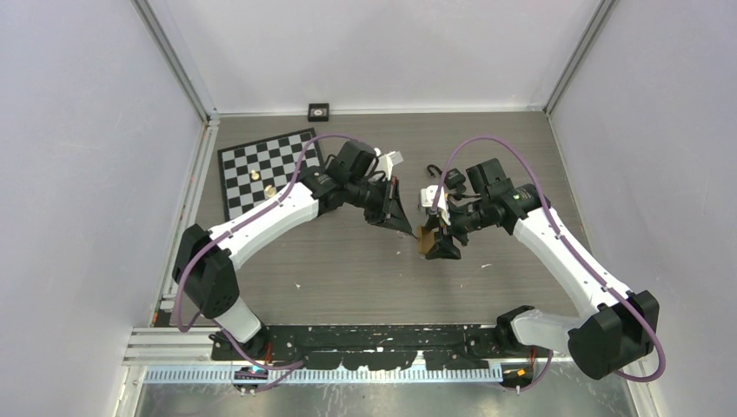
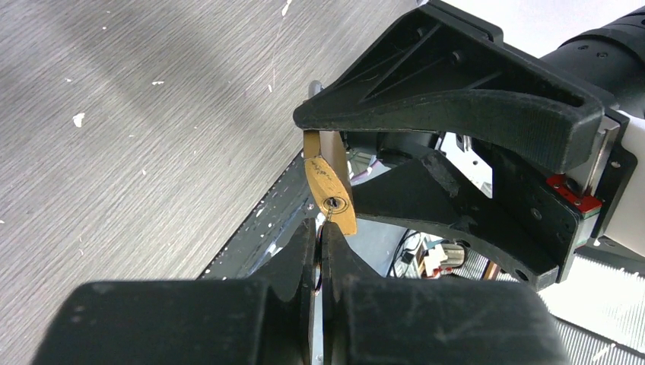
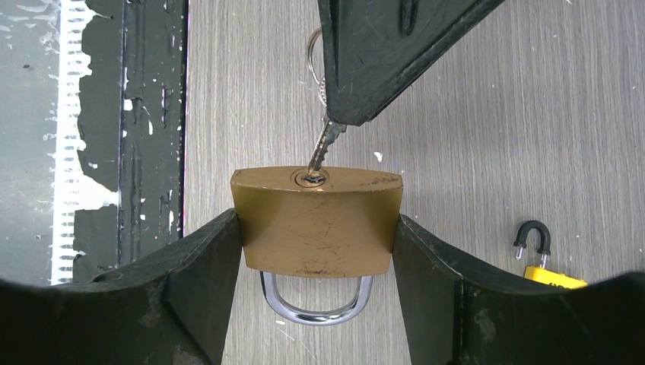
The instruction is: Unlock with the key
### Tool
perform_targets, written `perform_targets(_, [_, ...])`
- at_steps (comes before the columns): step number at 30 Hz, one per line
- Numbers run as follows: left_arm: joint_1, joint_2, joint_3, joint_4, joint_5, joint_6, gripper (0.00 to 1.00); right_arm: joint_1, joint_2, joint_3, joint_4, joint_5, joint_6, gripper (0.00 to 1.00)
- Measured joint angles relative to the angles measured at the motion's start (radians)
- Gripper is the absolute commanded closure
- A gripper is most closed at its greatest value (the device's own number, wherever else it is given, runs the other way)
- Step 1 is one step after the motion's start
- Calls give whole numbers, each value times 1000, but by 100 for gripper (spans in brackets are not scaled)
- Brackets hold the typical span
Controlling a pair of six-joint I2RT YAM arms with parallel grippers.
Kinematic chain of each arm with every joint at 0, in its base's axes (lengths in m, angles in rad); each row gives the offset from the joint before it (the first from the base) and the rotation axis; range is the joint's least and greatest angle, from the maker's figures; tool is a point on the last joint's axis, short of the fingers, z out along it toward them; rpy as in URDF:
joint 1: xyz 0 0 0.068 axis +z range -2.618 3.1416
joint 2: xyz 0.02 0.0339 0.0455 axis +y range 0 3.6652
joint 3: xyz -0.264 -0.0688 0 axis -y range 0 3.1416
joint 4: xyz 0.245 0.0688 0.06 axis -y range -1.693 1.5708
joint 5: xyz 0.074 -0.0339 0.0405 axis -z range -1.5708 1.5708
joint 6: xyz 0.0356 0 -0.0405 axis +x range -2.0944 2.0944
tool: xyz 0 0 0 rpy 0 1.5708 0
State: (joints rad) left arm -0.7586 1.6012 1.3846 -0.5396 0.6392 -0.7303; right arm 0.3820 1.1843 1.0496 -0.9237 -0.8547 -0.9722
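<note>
I am working over the middle of the grey desk [image 1: 348, 269], beyond the black rail at its near edge. My right claw [image 1: 441, 246] is clamping the brass padlock [image 3: 319, 236] by its two side faces, fingers spread wide around the body. The keyhole [image 3: 312, 179] face is turning towards my left arm, and the silver shackle [image 3: 316, 304] is pointing back towards my right wrist, both legs running into the brass. My left claw [image 2: 319, 236] is coming in from the left with its fingers pressed together on the key [image 3: 323, 148]. The key is slanting down to the padlock and its tip is sitting in the keyhole; I cannot tell how deep. A little farther off, a yellow padlock [image 3: 551, 275] with a black shackle is lying on the desk. At the far left a chessboard [image 1: 261, 174] is lying flat, and a small black square [image 1: 319, 110] is sitting against the far wall.
</note>
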Motion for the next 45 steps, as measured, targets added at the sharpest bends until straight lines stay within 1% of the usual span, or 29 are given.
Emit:
perform_targets(9, [2, 37, 0, 23, 18, -31, 100, 0, 0, -11, 0, 35, 14, 100])
perform_targets(45, [16, 20, -32, 70, 27, -48, 100, 0, 3, -12, 23, 40, 34, 100])
